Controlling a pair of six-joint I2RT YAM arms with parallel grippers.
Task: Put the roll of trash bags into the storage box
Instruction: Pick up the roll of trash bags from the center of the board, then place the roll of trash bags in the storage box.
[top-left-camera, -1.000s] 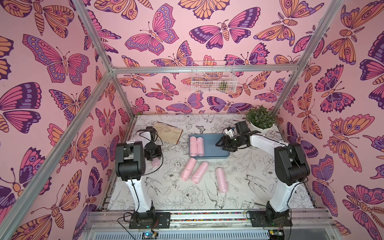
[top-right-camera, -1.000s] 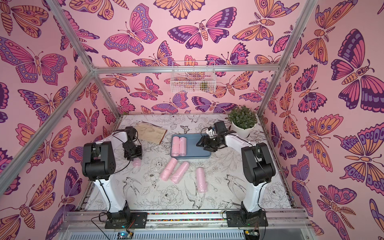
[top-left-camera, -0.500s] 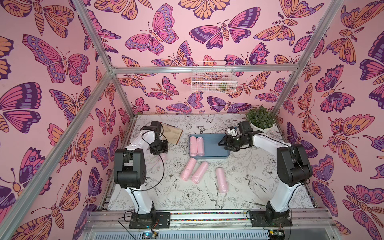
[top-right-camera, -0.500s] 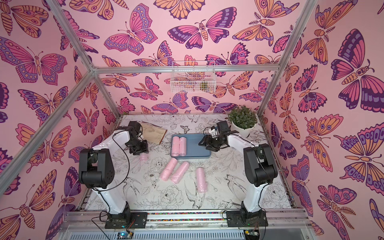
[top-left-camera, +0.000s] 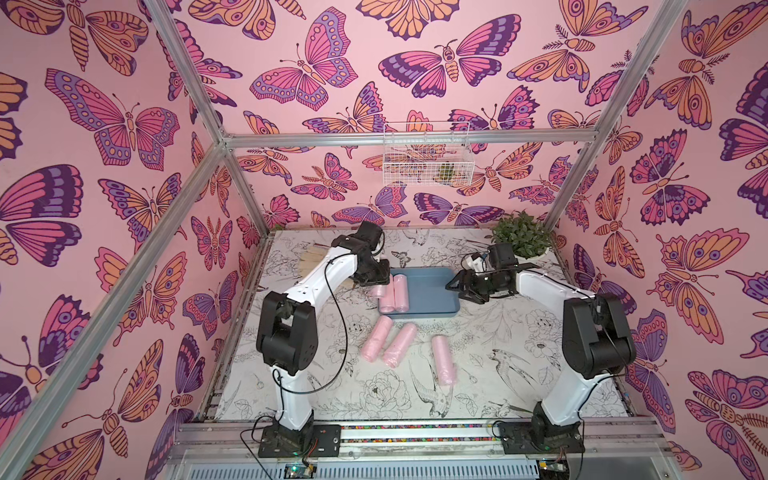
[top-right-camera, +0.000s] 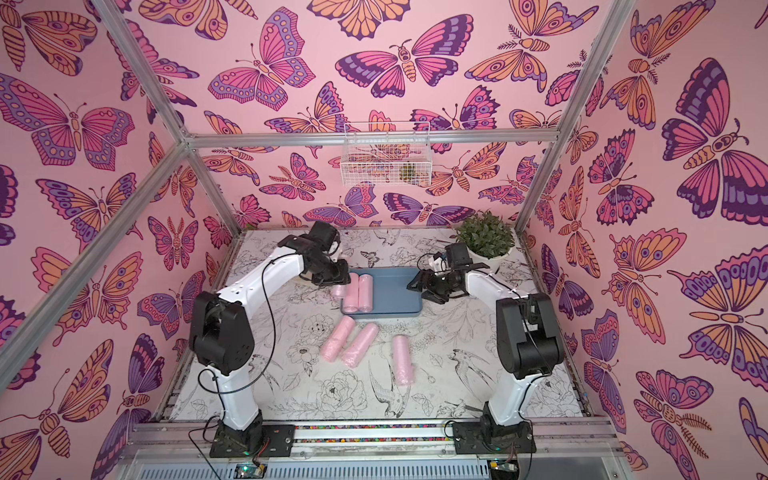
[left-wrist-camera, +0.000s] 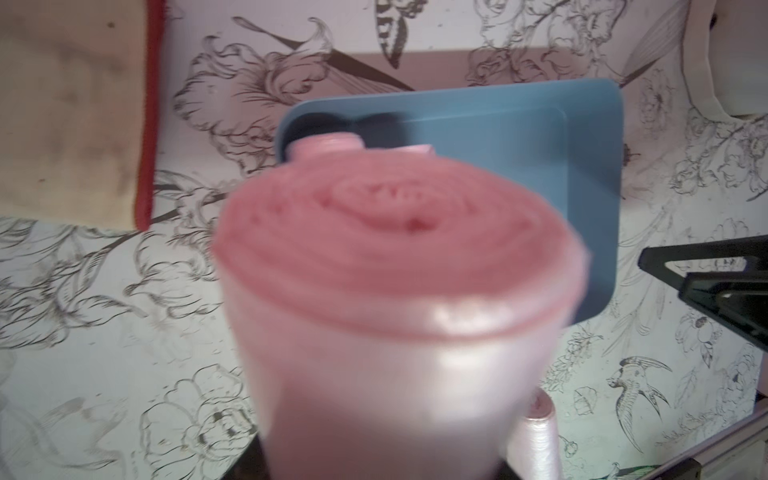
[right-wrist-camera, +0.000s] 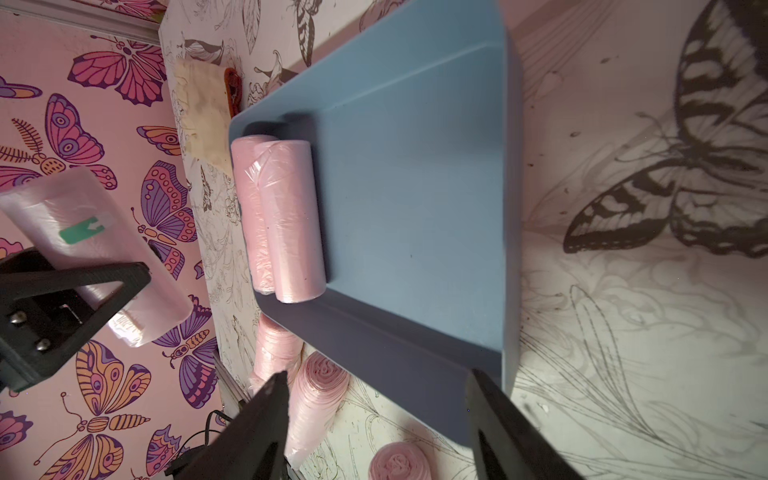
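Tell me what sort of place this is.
Probably a staged robot test booth: metal frame lined with butterfly wallpaper, a left arm and right arm bolted to a front rail.

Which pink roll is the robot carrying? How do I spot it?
Find the blue tray in the middle of the flowery table. At its left-arm edge, the left pincer grips one pink roll. It alone is lifted; the other rolls lie loose.

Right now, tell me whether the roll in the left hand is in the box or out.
Out. The left hand holds the roll beside the box, not inside it.
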